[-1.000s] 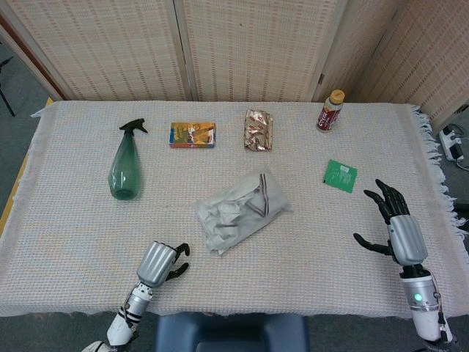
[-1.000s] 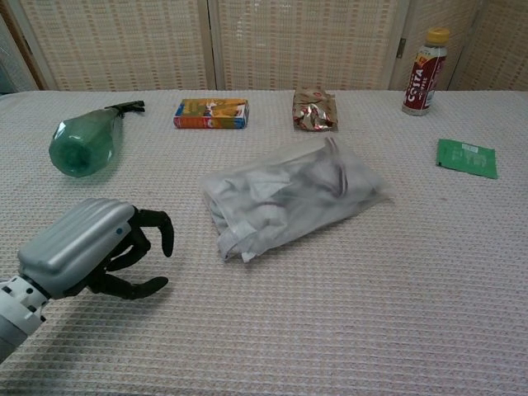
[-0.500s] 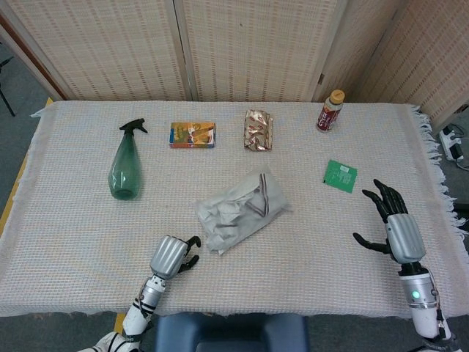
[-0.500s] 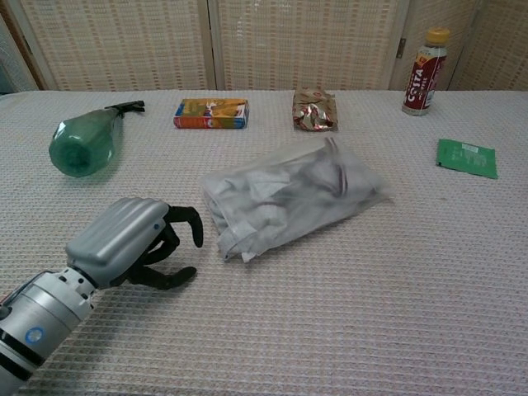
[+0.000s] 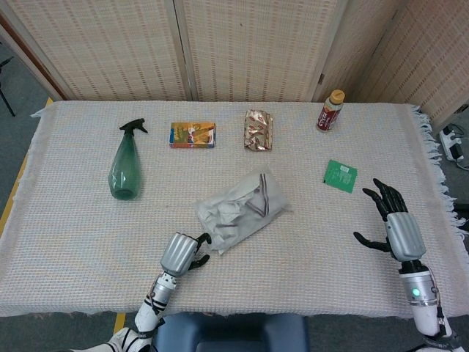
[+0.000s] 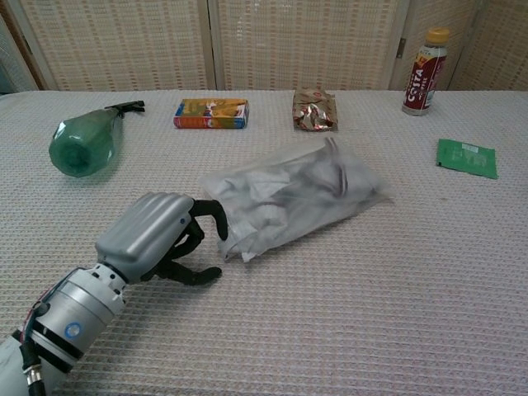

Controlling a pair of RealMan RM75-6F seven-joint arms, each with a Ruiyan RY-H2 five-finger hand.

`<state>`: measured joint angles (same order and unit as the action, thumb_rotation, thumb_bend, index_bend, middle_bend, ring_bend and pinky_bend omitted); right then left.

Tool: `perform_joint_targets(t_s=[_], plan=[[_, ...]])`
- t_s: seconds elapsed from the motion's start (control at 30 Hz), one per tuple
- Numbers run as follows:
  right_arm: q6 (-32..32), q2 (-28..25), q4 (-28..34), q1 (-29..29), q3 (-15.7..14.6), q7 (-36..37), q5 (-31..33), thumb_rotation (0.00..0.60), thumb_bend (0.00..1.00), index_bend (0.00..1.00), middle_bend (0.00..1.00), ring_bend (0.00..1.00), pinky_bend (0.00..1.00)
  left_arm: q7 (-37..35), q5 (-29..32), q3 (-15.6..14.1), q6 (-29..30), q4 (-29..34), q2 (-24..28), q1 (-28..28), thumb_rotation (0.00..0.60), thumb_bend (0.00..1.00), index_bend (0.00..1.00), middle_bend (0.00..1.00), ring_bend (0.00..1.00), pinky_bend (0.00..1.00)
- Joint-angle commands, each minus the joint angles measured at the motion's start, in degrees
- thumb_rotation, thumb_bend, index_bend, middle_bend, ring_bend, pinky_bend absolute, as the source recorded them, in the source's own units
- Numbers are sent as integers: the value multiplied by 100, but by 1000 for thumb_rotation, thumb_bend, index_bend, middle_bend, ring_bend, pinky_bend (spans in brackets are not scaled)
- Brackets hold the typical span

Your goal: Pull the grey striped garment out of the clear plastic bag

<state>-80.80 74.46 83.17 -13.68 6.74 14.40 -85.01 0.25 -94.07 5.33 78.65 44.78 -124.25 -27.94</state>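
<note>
Clear plastic, crumpled round the grey striped garment (image 5: 253, 204), makes the clear plastic bag (image 5: 239, 211) that lies near the middle of the worktop (image 5: 66, 227), and the left robot hand (image 5: 183, 254) has closed most of the gap to it over the last second; it began well to the left of the bag near the front edge, and now its dark fingertips (image 6: 216, 216) sit just beside the bag's near-left end, at or almost at the plastic, though contact cannot be confirmed from either view; the bag itself has not shifted and the garment is wholly inside it, so the pull has not begun; the judgement is that this is the end of the approach, with a grasp on the bag's corner the likely next need.

Silver-backed and knuckles up, the left robot hand shows its fingers curled downward and forward with the thumb (image 6: 194, 274) stretched low along the cloth beneath them, a loose, half-open claw that holds nothing; its forearm runs back toward the front-left edge; the right robot hand (image 5: 392, 224) hovers well apart over the right side of the worktop, near the green packet (image 5: 340, 175), fingers spread wide and empty, and it has scarcely moved; a second hold on the bag will probably fall to it, since one hand alone may only drag the slippery plastic.
</note>
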Motion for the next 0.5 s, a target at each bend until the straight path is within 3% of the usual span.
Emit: perform_joint_targets(t_s=[0.03, 0.5], plan=[[23, -25, 10, 2, -15, 19, -9, 600, 119, 116, 0, 0, 0, -64, 34, 1, 17, -44, -79, -46, 600, 227, 526, 1000, 1000, 1000], [116, -181, 110, 7, -56, 112, -35, 600, 118, 110, 0, 0, 0, -264, 180, 193, 165, -505, -316, -296, 600, 246, 529, 1000, 1000, 1000]])
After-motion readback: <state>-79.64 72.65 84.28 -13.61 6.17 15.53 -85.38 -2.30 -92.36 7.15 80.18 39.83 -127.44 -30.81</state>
